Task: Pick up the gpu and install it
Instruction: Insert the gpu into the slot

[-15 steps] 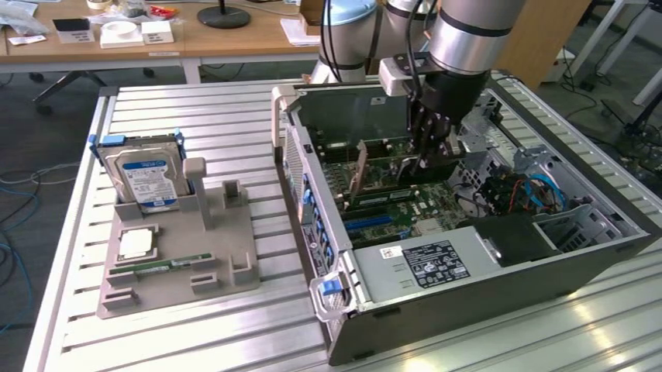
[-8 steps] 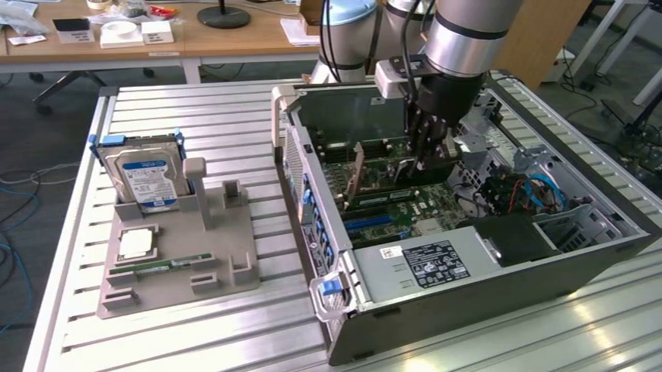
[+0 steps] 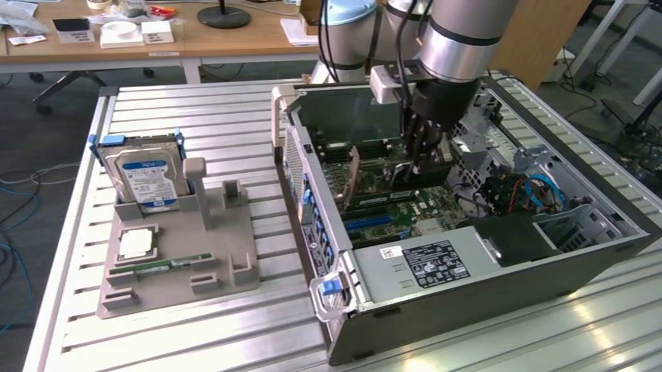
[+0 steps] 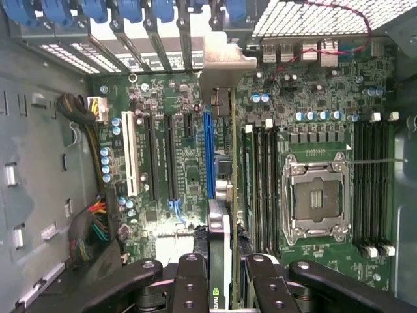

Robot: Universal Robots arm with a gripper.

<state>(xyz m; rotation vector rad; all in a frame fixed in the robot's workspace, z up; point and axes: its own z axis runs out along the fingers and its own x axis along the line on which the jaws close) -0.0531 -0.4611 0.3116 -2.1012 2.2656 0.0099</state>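
Note:
My gripper point(image 4: 225, 287) reaches down inside the open computer case point(image 3: 497, 271) and is shut on the gpu point(image 4: 225, 195), one finger on each face of the card. The gpu stands on edge over the motherboard point(image 4: 176, 163), right beside the long blue slot point(image 4: 209, 153). Its silvery bracket point(image 4: 221, 59) stands clear of the rear slot openings of the case. In the exterior view my gripper point(image 3: 422, 167) holds the gpu point(image 3: 388, 177) low over the board, in the middle of the case. Whether the card's edge sits in a slot I cannot tell.
A grey parts tray point(image 3: 222, 263) on the slatted table at the exterior view's left carries a hard drive point(image 3: 145, 174), a processor point(image 3: 136, 244) and a memory stick point(image 3: 166, 266). Inside the case are the processor socket point(image 4: 317, 199), cable bundles point(image 4: 98, 228) and the power supply point(image 3: 429, 263).

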